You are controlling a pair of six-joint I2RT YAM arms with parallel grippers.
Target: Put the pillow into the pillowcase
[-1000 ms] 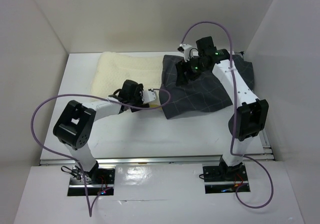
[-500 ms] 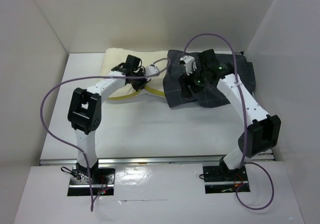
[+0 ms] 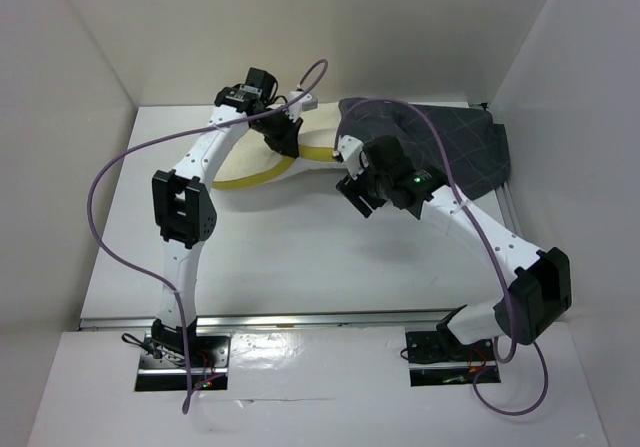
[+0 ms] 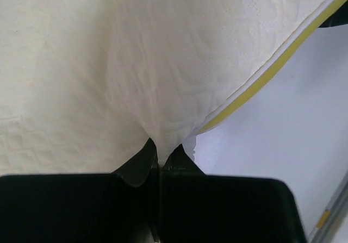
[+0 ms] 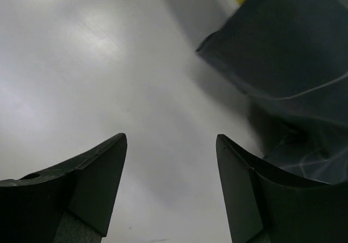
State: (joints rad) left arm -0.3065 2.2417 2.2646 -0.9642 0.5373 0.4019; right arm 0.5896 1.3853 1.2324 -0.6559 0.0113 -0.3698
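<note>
Tabletop (image 5: 81, 63): white, bare beneath the right pincer (image 5: 171, 161). That pincer's jaws stood wide and held nothing, well above the table just beside the near-left edge of the pillowcase (image 5: 293, 63), probably placed to catch the hem and hold the mouth open. Pillowcase: crumpled at far right, meeting the pillow (image 4: 109, 63). Left pincer (image 4: 159, 159): far back, clamped on a pinch of pillow cloth, likely to steer the pillow rightward. Whether the pillow's end had entered could not be told.
</note>
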